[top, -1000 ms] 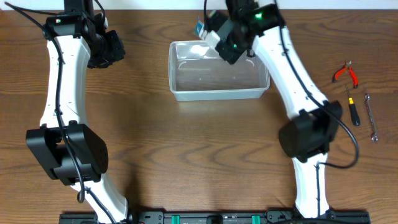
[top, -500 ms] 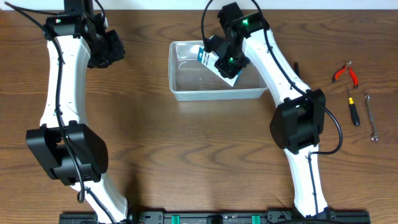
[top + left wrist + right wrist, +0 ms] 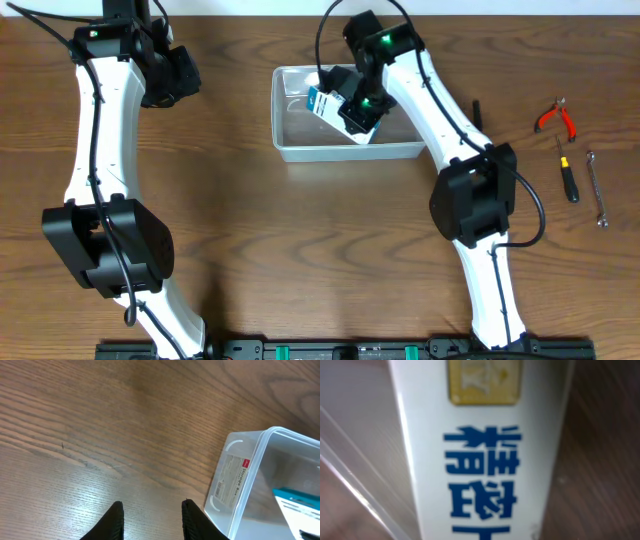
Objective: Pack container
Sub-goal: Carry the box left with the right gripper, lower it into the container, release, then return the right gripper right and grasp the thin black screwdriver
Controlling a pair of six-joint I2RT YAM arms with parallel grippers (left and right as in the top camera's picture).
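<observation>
The container (image 3: 292, 150), a clear plastic tub, stands at the back middle of the table. My right gripper (image 3: 348, 104) is over its middle, shut on a blue-and-white cardboard box (image 3: 325, 102) that hangs tilted just above the tub's floor. In the right wrist view the box (image 3: 480, 450) fills the frame and hides the fingers, with the container's clear wall (image 3: 350, 475) to its left. My left gripper (image 3: 150, 506) hovers open over bare wood, left of the container's labelled end (image 3: 235, 477). It sits at the back left in the overhead view (image 3: 170, 85).
Red-handled pliers (image 3: 555, 117), a screwdriver (image 3: 567, 176) and a wrench (image 3: 597, 188) lie on the table at the far right. A small dark object (image 3: 476, 108) lies right of the container.
My right gripper has carried the box from the container's back right rim towards the front and down over the tub's inside. The left arm has not moved.
</observation>
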